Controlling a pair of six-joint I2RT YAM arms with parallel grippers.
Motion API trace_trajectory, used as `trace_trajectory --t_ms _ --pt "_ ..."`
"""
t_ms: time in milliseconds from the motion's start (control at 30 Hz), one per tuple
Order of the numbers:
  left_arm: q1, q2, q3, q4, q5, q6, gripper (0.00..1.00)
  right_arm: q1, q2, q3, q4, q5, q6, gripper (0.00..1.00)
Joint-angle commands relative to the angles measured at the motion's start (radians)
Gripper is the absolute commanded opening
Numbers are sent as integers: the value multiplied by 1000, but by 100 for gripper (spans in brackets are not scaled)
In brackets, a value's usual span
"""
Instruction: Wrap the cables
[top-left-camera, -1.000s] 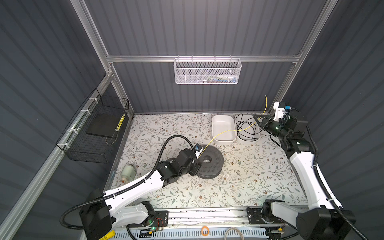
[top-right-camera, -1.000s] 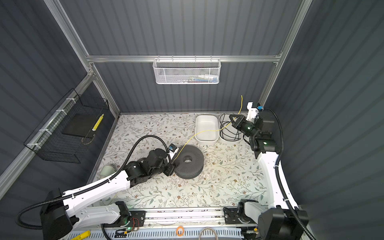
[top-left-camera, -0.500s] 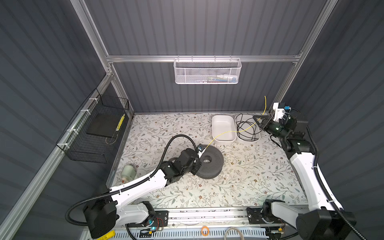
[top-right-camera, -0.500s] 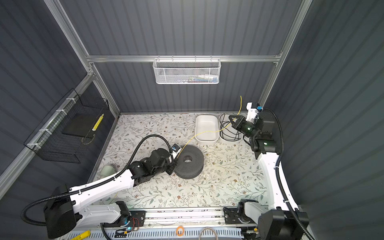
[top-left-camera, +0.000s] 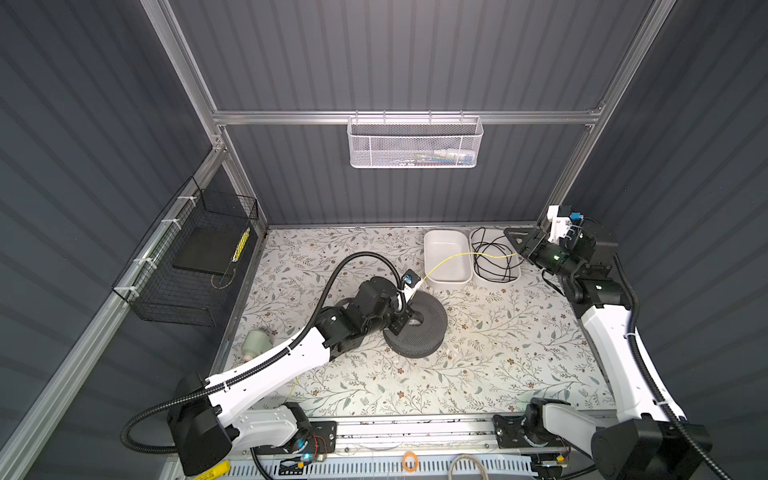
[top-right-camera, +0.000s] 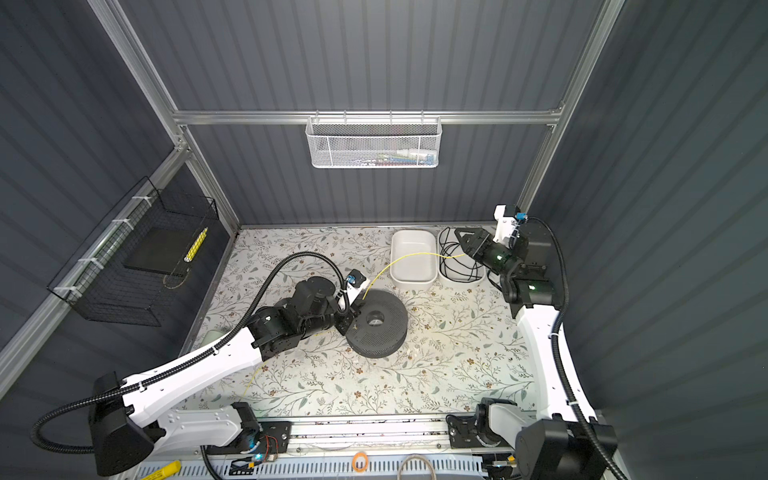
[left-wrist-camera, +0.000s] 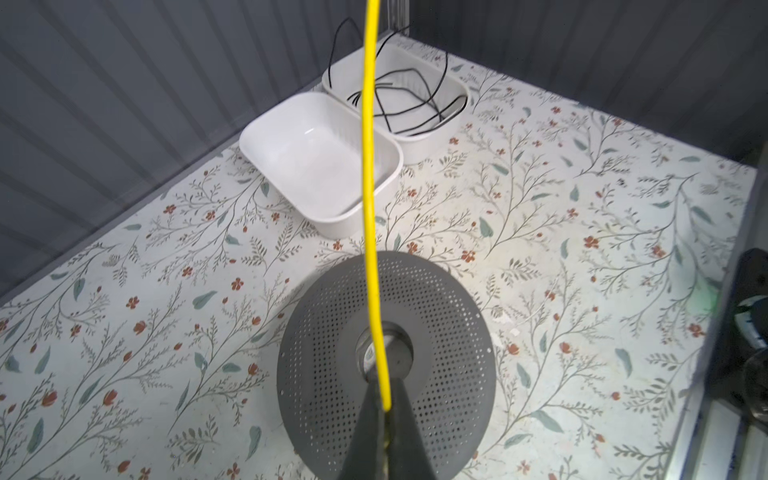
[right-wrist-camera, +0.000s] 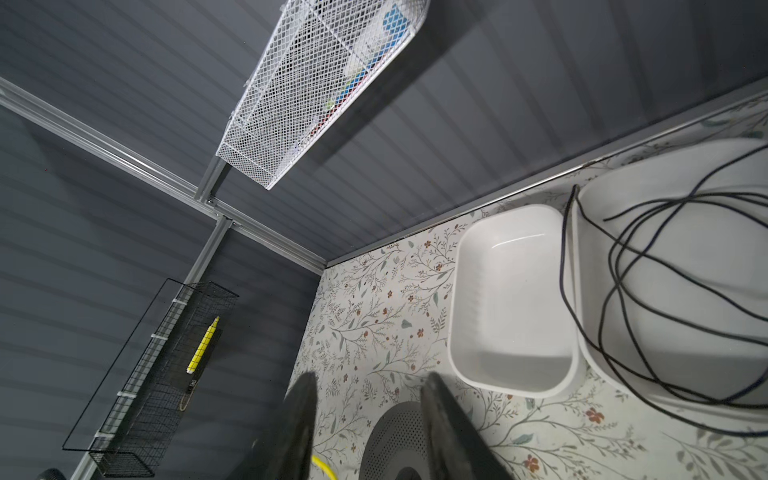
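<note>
- Between the shut tips of the left gripper (left-wrist-camera: 385, 413) sits the yellow cable (left-wrist-camera: 368, 166), pinched right over the hub of the grey perforated spool (left-wrist-camera: 440, 316). From that pinch it rises away across the empty white tray (left-wrist-camera: 332, 226) toward the right gripper (right-wrist-camera: 368, 384).
- That right gripper's jaws stand partly apart with nothing between them. A short yellow stretch shows just below its fingers, unclamped.
- With only one pinch on so springy a wire, the free span could whip sideways and loop off the spool rather than settle around it.
- Being far thinner than the fingers, the wire may slide through the left pinch once pulled.
- Near the right gripper the span crosses the black cord (top-left-camera: 492, 259) lying in the second tray (top-left-camera: 496, 279), so dragging it could snag that tangle.
- Hidden: the spool's side and any turns already on it. The cable's far end is too fine to place in both top views. Behind the left gripper, the tail runs under the arm, with only a faint piece showing on the table.
</note>
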Motion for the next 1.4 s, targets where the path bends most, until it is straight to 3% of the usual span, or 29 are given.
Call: trace_trajectory --t_ms 0,333,500,633,833,1000,1167,1367 --pt "5 44 87 -36 53 -24 0 -2 -75 5 -20 18 -19 53" --pt "5 213 388 -60 165 -177 0 -2 -242 -67 -80 102 -104 70" --pt "20 290 476 -73 146 -203 0 -4 -252 -79 -54 41 -128 76" --pt "50 342 533 -40 177 -209 0 46 -259 -185 100 -86 -98 74" --pt "78 467 741 -97 228 -183 0 286 -239 -308 159 0 -270 71" --pt "84 527 847 -127 267 -181 0 386 -179 -391 281 21 -296 70" --pt "90 540 864 -126 302 -191 0 427 -108 -397 317 79 -323 69" --pt "93 548 884 -148 331 -191 0 441 -63 -353 311 162 -361 59"
